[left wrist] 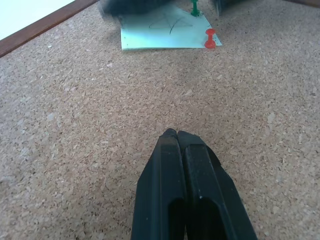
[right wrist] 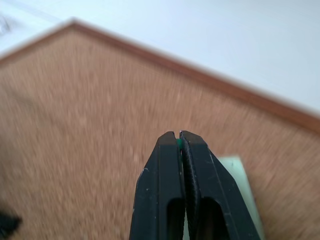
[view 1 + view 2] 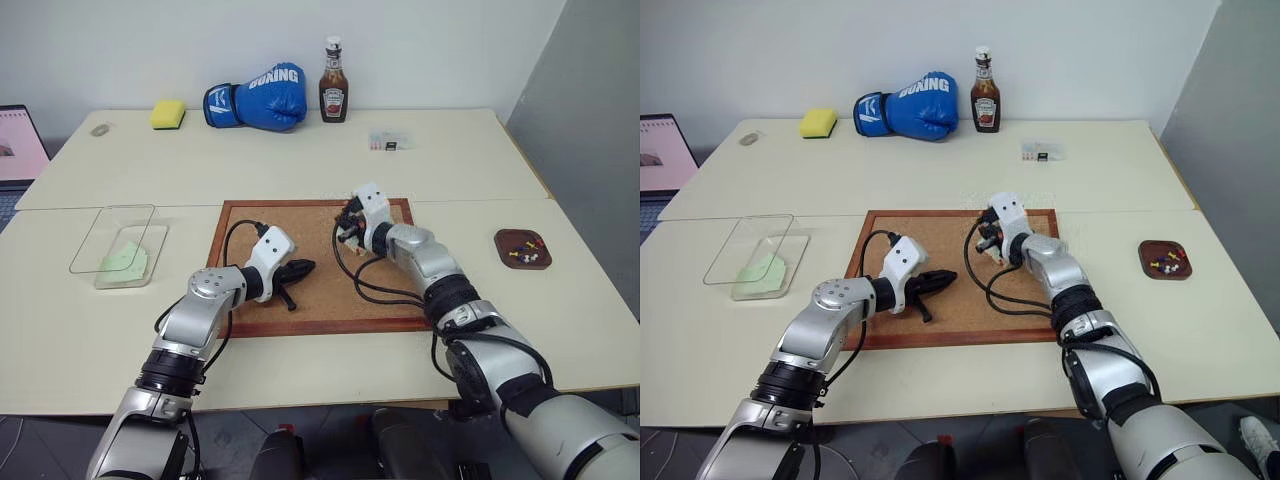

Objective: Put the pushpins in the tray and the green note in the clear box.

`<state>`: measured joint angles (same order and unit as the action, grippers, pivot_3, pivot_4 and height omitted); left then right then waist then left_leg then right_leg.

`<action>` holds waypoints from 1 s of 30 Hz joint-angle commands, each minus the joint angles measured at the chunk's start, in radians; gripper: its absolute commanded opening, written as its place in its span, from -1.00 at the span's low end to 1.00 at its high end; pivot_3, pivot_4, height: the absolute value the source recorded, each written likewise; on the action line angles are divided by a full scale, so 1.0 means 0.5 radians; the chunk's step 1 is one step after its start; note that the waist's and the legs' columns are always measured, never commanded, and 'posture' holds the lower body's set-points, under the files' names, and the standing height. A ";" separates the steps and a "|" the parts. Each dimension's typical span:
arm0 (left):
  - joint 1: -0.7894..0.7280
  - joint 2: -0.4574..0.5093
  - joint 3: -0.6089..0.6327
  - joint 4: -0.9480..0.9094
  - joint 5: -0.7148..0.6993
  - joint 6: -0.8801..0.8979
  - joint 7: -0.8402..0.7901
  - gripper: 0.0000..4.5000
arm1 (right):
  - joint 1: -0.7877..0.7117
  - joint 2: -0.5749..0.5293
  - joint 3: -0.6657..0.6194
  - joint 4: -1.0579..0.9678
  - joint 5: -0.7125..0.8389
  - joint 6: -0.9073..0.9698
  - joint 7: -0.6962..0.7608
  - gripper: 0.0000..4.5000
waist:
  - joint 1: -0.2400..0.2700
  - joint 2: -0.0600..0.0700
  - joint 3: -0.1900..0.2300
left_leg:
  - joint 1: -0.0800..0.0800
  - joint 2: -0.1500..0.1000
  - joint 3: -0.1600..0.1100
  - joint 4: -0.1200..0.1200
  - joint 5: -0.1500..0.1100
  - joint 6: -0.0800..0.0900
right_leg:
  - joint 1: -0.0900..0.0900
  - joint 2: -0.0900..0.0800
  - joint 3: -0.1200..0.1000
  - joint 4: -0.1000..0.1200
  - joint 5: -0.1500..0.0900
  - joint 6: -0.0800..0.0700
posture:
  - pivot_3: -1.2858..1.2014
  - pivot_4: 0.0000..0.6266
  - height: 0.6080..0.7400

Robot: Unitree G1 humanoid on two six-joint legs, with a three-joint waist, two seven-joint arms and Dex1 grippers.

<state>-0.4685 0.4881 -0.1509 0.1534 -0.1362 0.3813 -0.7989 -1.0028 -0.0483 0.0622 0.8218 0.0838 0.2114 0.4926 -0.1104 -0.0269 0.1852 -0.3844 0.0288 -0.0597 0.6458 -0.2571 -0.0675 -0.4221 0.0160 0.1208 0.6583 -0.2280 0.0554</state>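
While the green pushpin (image 2: pixel 178 143) was pinched:
Right pincer (image 2: pixel 180 134): clamped on it.
Left pincer (image 1: pixel 176 133): closed, empty.
Risk: tiny pin could slip before tray (image 3: pixel 522 249).

The left gripper (image 1: pixel 177 134) reaches forward and rightward, jaws pressed together with nothing between them. The right gripper (image 2: pixel 180 134) sits farther out, angled leftward, jaws clamped on a sliver of green.

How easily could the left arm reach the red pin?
Probably yes, easily: only bare corkboard lies between the left gripper and the red pushpin at the green note's corner. The gripper is shut, so must open first. The right gripper, shut on the green pushpin nearby, may crowd it.
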 commanded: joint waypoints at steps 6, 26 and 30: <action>0.016 0.007 -0.063 0.036 0.072 0.024 -0.022 -1.00 | 0.101 -0.069 -0.031 -0.472 0.039 0.172 -0.012 -0.97 | 0.000 0.000 0.000 | 0.004 0.000 0.000 0.000 0.000 0.000 | 0.002 0.000 0.000 0.002 -0.006 0.009 | 0.03 -0.52 1.00; 0.067 0.015 -0.092 -0.067 0.062 0.098 -0.074 -1.00 | 0.968 -0.846 -0.604 -1.667 -0.020 0.743 -0.447 -0.97 | 0.041 0.001 -0.001 | 0.004 -0.001 0.008 0.000 0.000 0.000 | 0.002 0.000 0.007 -0.001 -0.008 0.009 | 0.03 -0.52 1.00; 0.052 0.010 -0.094 -0.034 0.070 0.082 -0.087 -1.00 | 1.051 -0.935 -0.744 -1.615 0.022 0.797 -0.453 -0.97 | 0.040 0.001 -0.001 | 0.006 -0.001 0.011 -0.001 0.000 0.000 | 0.003 0.000 0.009 -0.001 -0.008 0.009 | 0.03 -0.52 1.00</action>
<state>-0.4575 0.4903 -0.1647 0.1165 -0.1123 0.4084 -0.8187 -0.4798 -0.4992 -0.2625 0.0331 0.0730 0.6023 0.2755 -0.0907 -0.0265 0.1846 -0.3812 0.0285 -0.0543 0.6454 -0.2571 -0.0674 -0.4208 0.0162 0.1255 0.6578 -0.2321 0.0600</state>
